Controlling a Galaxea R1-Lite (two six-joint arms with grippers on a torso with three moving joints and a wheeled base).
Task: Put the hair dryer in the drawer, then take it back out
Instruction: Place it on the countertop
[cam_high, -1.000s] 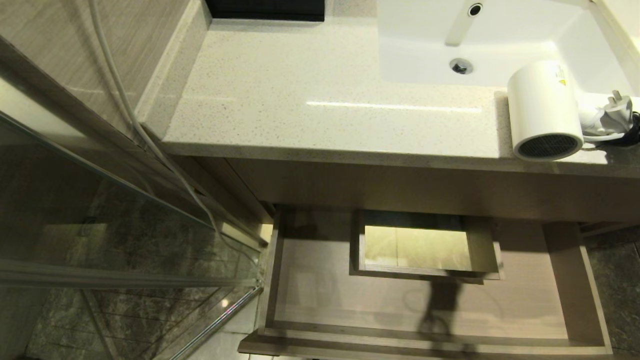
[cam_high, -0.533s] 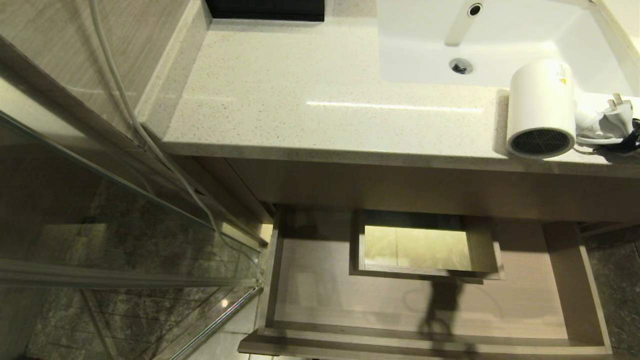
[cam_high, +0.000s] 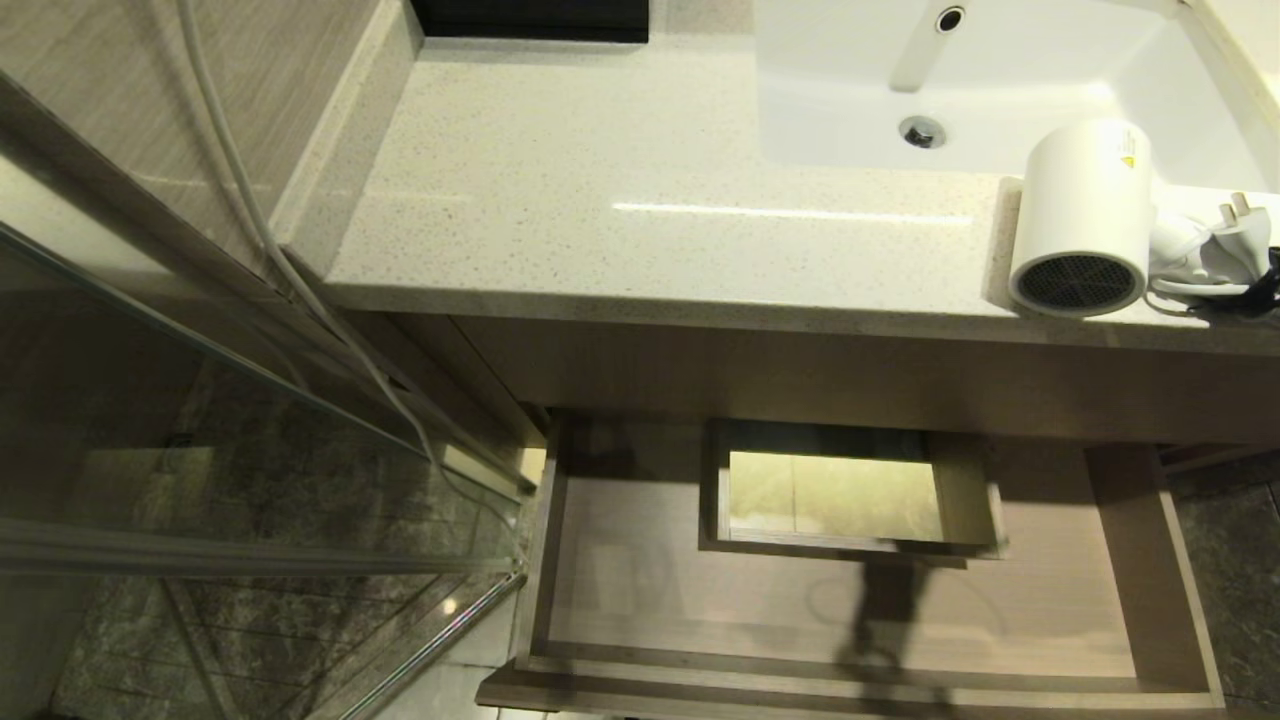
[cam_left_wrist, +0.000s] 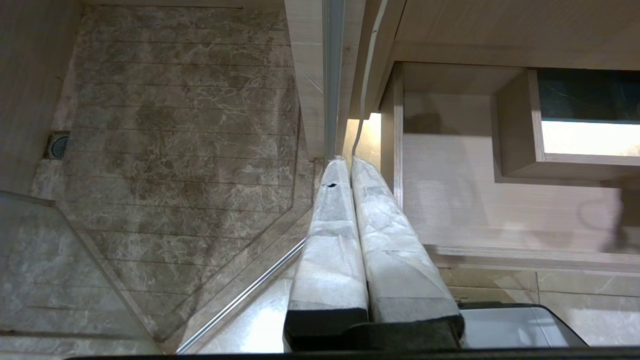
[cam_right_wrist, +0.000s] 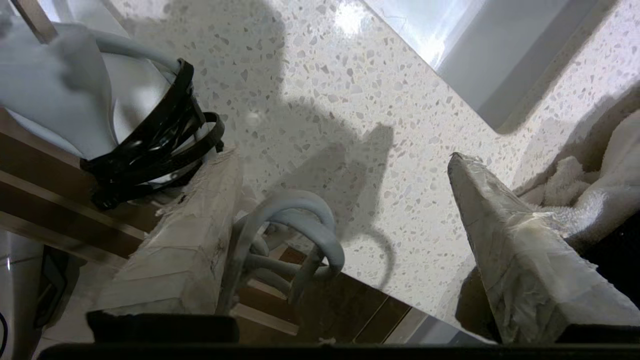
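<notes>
The white hair dryer (cam_high: 1085, 215) lies on the speckled counter (cam_high: 640, 200) at the right, just in front of the sink, with its grey grille facing me. Its plug and bundled cord (cam_high: 1225, 245) trail off to its right. In the right wrist view my right gripper (cam_right_wrist: 341, 154) hangs open above the counter's front edge. Loose cord loops (cam_right_wrist: 300, 220) lie by one finger and the strapped white plug lies beyond it; nothing is clamped. Below the counter the drawer (cam_high: 640, 590) is pulled out and bare. My left gripper (cam_left_wrist: 346, 161) is shut, parked beside the drawer (cam_left_wrist: 450, 190).
A white sink (cam_high: 1000, 90) with a drain takes the counter's back right. The glass shower door (cam_high: 250, 450) and a hanging hose (cam_high: 260, 230) stand to the left of the drawer. In the right wrist view a white towel (cam_right_wrist: 600, 180) lies beside the right gripper.
The hair dryer has swivelled slightly on the counter, its grille end shifting left. The plug has shifted a little. The drawer has not moved.
</notes>
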